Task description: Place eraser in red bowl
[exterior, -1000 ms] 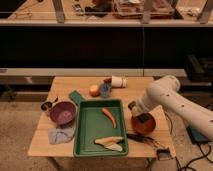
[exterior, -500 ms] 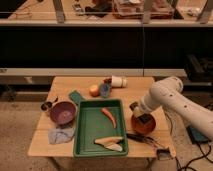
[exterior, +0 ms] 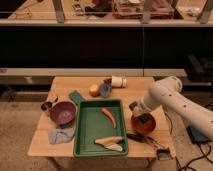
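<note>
The red bowl stands on the wooden table, right of the green tray. My gripper hangs from the white arm and reaches down over the bowl's far-left rim, its tip inside the bowl or just above it. A small dark shape sits at the tip over the bowl. I cannot tell whether it is the eraser or part of the gripper. No eraser shows elsewhere on the table.
The tray holds a red chilli and a pale banana-like piece. A purple bowl, blue cloth and small metal cup are at the left. An orange, grey cup and white can stand at the back. Dark utensils lie before the red bowl.
The arm's upper part has shifted slightly to the right. The gripper stays at the red bowl.
</note>
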`<state>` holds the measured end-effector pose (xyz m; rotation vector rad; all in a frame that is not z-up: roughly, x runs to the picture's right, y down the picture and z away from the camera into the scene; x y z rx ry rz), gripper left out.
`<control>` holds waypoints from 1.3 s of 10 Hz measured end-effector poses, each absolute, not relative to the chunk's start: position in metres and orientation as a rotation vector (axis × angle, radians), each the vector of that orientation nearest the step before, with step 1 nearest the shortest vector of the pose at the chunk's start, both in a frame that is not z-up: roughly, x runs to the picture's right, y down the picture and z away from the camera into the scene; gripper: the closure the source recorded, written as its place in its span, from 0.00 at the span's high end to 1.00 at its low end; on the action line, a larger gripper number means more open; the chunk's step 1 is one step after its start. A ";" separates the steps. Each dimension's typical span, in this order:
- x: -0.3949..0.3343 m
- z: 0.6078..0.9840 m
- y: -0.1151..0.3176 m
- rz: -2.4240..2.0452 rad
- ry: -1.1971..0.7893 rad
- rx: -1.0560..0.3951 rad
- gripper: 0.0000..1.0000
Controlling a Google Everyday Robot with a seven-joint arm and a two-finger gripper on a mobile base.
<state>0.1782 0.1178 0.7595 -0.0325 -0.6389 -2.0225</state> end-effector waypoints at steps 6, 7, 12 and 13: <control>0.178 0.759 0.118 -2.022 -0.638 -0.032 0.80; 0.179 0.759 0.118 -2.022 -0.638 -0.032 0.80; 0.179 0.759 0.118 -2.022 -0.638 -0.032 0.80; 0.179 0.759 0.118 -2.022 -0.638 -0.032 0.80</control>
